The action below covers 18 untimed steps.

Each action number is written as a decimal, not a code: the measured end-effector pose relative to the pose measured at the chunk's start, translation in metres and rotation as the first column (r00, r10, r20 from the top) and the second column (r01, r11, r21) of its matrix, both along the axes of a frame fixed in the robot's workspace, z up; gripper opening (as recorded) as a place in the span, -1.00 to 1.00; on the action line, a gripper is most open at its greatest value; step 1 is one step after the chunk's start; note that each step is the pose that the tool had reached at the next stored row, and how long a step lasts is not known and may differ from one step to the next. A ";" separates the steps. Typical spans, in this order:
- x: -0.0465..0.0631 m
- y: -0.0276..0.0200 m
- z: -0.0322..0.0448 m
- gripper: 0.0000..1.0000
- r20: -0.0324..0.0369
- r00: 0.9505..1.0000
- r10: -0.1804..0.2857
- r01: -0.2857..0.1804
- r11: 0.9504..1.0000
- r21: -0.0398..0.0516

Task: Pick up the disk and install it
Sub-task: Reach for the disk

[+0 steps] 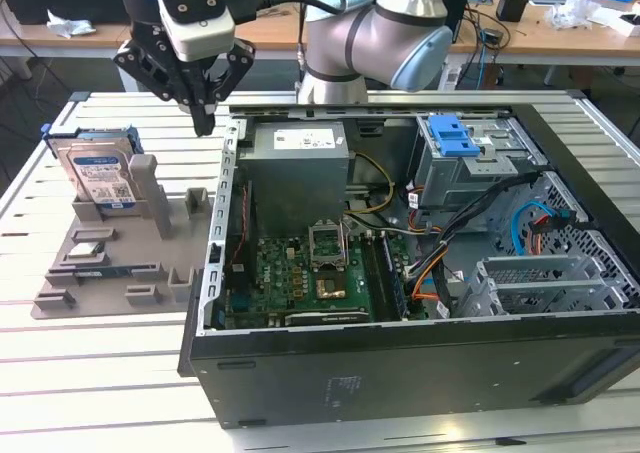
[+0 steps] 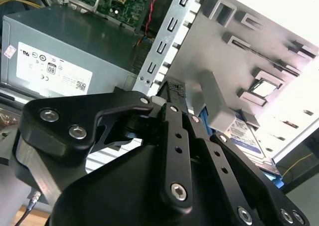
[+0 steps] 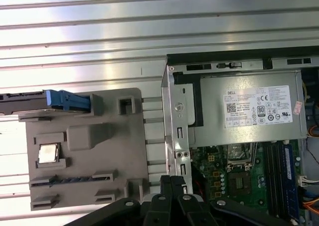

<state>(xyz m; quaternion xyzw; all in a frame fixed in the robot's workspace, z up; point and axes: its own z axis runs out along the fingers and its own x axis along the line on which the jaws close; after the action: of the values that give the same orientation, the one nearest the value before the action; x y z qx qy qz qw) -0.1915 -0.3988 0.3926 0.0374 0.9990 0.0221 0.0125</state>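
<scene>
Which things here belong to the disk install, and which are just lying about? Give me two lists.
Job in hand:
disk, standing in the grey holder
tool, shut, empty, apart from the disk
open computer case

Lying about:
chip in the holder
power supply inside the case
desk clutter behind

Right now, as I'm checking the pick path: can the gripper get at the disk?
Probably yes. The disk stands upright in the grey holder, top edge exposed; nothing lies between it and the gripper, which hangs shut near the case wall.
</scene>
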 end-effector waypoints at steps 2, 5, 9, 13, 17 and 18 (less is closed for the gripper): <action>-0.003 0.0000 -0.0001 -0.80 0.000 1.000 0.000 0.000 1.000 0.000; -0.007 0.0000 -0.0002 -0.80 0.000 1.000 0.000 0.000 1.000 0.000; -0.012 0.0000 -0.0004 -0.80 0.000 1.000 0.000 0.000 1.000 0.000; -0.016 0.0000 -0.0005 -0.80 0.000 1.000 0.000 0.000 1.000 0.000; -0.018 0.0000 -0.0006 -0.80 0.000 1.000 0.000 0.000 1.000 0.000; -0.019 0.0000 -0.0006 -0.80 0.000 1.000 0.000 0.000 1.000 0.000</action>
<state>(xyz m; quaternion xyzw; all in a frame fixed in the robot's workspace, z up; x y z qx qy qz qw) -0.2101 -0.3988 0.3920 0.0374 0.9990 0.0221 0.0125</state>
